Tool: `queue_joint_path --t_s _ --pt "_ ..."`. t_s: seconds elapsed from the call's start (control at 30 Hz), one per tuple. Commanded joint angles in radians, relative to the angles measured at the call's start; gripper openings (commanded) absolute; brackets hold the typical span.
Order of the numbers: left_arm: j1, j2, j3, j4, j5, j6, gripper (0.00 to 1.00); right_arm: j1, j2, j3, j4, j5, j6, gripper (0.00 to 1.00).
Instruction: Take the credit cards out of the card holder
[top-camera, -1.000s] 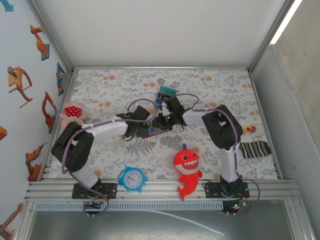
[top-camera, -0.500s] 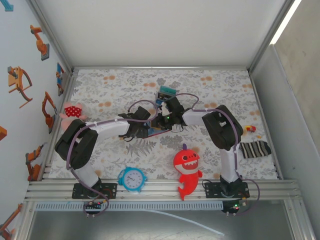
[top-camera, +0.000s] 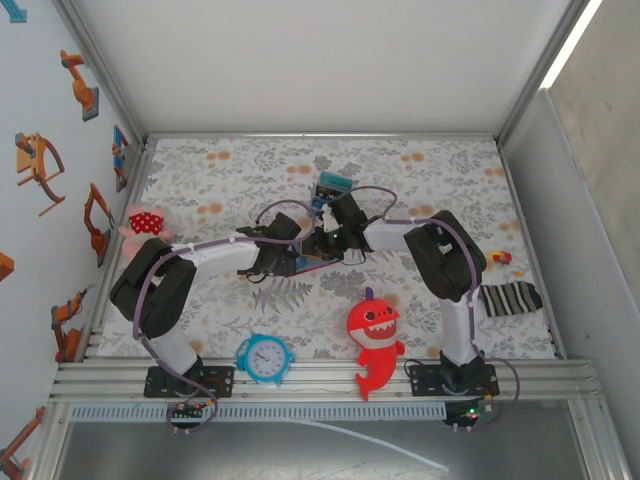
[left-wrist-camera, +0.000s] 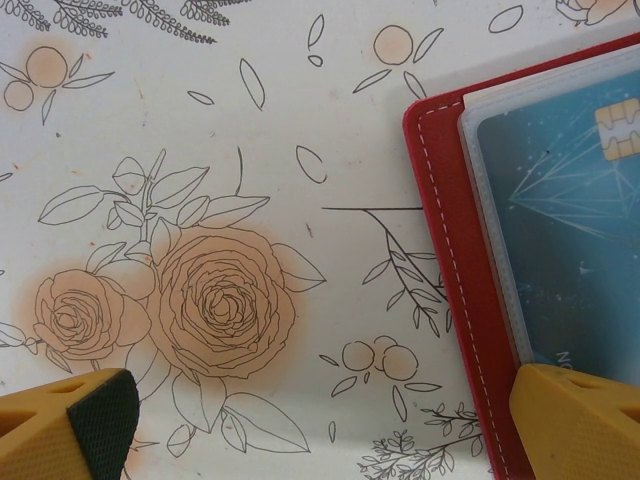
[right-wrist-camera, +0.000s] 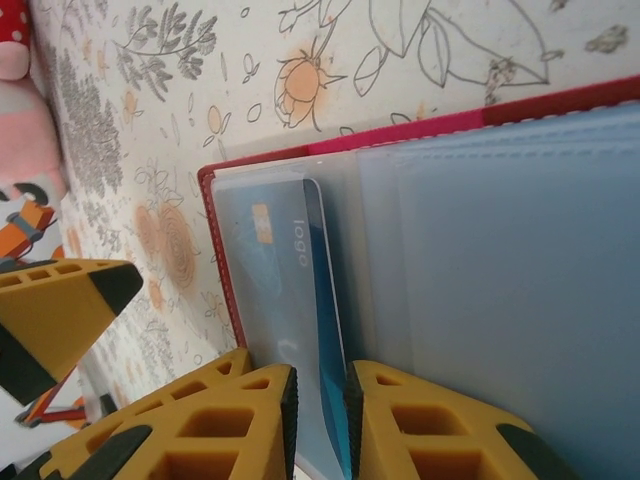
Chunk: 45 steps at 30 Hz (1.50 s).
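The card holder (top-camera: 308, 263) lies open mid-table, dark red with pale clear sleeves (right-wrist-camera: 480, 250). A blue credit card (left-wrist-camera: 570, 230) with a gold chip sits in its sleeve. In the right wrist view this card (right-wrist-camera: 285, 290) shows a bare dark-blue edge running into the narrow gap of my right gripper (right-wrist-camera: 320, 375). The pads stand barely apart, and a grip is unclear. My left gripper (left-wrist-camera: 325, 420) is wide open, its right finger (left-wrist-camera: 580, 420) over the holder's red edge (left-wrist-camera: 450, 250). Both grippers (top-camera: 296, 256) (top-camera: 320, 244) meet at the holder. A small box with a teal top stands farther back.
A red shark toy (top-camera: 375, 335) and a blue alarm clock (top-camera: 265, 357) lie near the front edge. A pink plush (top-camera: 145, 225) sits at the left and a striped sock (top-camera: 510, 297) at the right, with a small red-yellow piece (top-camera: 502, 258) behind it.
The left arm's elbow has shifted slightly. Both grippers stay at the card holder, with no other visible movement.
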Motion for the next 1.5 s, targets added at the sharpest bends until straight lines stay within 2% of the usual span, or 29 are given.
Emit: queue_joint_path --t_s 0.0,0.43,0.77,1.0,1.27,1.47 --pt "0.003 0.018 0.0 -0.018 0.021 0.004 0.97 0.017 -0.023 -0.007 -0.185 0.145 -0.046 0.22" --pt "0.002 0.015 -0.005 -0.023 0.022 0.004 0.97 0.029 -0.083 0.021 -0.241 0.191 -0.073 0.22" --pt "0.003 0.021 -0.001 -0.023 0.025 0.007 0.97 0.033 -0.053 0.029 -0.254 0.221 -0.065 0.21" --pt "0.002 0.027 0.002 -0.024 0.025 0.012 0.97 0.036 -0.086 0.045 -0.269 0.245 -0.093 0.21" --pt "0.003 0.025 0.0 -0.026 0.022 0.012 0.97 0.037 -0.128 0.043 -0.237 0.242 -0.095 0.21" --pt "0.003 0.028 -0.001 -0.029 0.022 0.015 0.97 0.035 -0.082 0.067 -0.233 0.238 -0.094 0.21"
